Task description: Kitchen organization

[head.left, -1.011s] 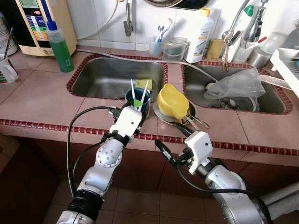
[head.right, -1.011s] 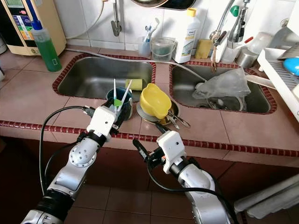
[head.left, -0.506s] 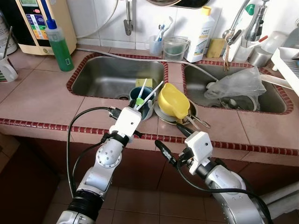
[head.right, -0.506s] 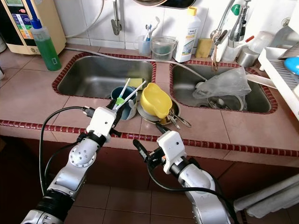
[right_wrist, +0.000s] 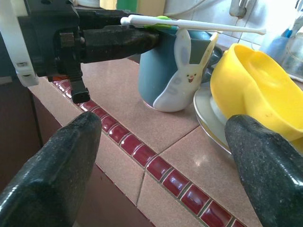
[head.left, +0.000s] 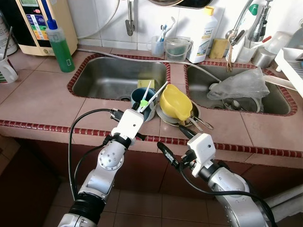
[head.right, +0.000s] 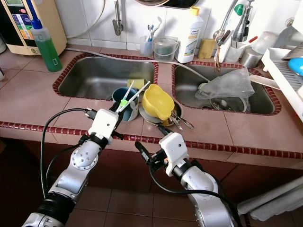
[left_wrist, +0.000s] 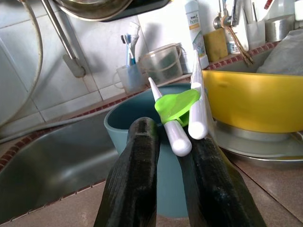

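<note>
Left gripper (left_wrist: 166, 156) open at white chopsticks (head.left: 152, 96) (tilted right), over blue cup (head.left: 144, 100)

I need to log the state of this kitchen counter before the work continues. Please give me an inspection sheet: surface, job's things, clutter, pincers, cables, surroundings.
Surface: pink tiled counter with dark red edge tiles and two steel sinks.
Job's things: white training chopsticks with a green joiner, over the blue bunny mug; yellow bowl tipped on stacked plates beside it.
Clutter: green soap bottle, white detergent bottle, clear plastic bag in the right sink.
Pincers: left pincer open at the chopsticks; right pincer open, in front of the counter edge.
Cables: black cable looping off the left arm.
Surroundings: white wall tiles, faucet, dish rack.
</note>
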You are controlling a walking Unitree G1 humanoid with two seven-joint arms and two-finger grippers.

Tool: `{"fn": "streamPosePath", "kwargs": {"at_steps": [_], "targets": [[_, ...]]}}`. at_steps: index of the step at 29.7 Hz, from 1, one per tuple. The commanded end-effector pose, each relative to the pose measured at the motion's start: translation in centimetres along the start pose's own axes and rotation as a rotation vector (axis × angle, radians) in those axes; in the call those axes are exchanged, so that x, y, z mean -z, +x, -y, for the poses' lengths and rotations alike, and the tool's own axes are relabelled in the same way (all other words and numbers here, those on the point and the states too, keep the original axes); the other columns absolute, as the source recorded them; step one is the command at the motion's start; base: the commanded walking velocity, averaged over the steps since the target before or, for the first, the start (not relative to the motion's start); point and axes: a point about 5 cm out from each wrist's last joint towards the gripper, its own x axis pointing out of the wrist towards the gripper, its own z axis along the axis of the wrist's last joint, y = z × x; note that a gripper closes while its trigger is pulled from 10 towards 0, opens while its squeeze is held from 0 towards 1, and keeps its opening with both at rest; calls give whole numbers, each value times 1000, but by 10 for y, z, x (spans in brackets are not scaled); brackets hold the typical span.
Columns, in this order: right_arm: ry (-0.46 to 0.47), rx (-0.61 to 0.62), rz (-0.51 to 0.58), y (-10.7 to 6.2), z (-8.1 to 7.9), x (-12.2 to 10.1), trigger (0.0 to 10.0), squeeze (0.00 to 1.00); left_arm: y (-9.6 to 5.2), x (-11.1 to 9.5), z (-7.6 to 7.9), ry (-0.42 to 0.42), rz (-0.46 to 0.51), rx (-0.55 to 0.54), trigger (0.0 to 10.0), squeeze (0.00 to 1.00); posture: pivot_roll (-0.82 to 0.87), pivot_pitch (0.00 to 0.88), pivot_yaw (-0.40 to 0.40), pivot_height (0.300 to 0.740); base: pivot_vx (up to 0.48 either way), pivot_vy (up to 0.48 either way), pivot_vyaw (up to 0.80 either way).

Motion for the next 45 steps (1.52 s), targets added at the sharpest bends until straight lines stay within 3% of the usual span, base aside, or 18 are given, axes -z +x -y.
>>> {"fn": "streamPosePath", "kwargs": {"at_steps": [1, 4, 6, 7, 14, 15, 16, 17, 36, 45], "targets": [[-15, 5, 13, -1, 2, -5, 10000, 0, 1, 2, 0, 9, -18, 0, 10000, 0, -101, 49, -13, 740, 0, 0, 0], [-16, 4, 14, 0, 2, -5, 10000, 0, 1, 0, 2, 80, 12, 45, 10000, 0, -101, 49, -13, 740, 0, 0, 0], [-17, 4, 14, 0, 2, -6, 10000, 0, 1, 3, 1, 1, -20, 16, 10000, 8, -101, 48, -14, 740, 0, 0, 0], [-17, 4, 14, 0, 2, -5, 10000, 0, 1, 3, 1, -22, -25, 23, 10000, 1000, -101, 46, -14, 740, 0, 0, 0], [-16, 2, 14, 0, 2, -5, 10000, 0, 0, 4, 1, -15, -34, 23, 10000, 1000, -101, 47, -16, 740, 0, 0, 0], [-17, 2, 14, 0, 2, -6, 10000, 0, 0, 4, 1, -8, -34, 24, 10000, 671, -101, 47, -16, 740, 0, 0, 0], [-17, 2, 14, 0, 2, -6, 10000, 0, 0, 4, 1, -3, -32, 27, 10000, 671, -101, 47, -16, 740, 0, 0, 0], [-17, 1, 13, 0, 2, -6, 10000, 0, 1, 3, 2, -4, -27, 33, 10000, 0, -101, 48, -17, 740, 0, 0, 0], [-14, 6, 15, 0, 3, -6, 10000, 0, 0, 4, -10, 45, -25, -56, 10000, 0, -99, 52, -18, 740, 0, 0, 0], [-13, 4, 17, 1, 3, -6, 10000, 0, -1, -7, -12, 11, 52, -51, 10000, 0, -94, 52, -18, 740, 0, 0, 0]]}}
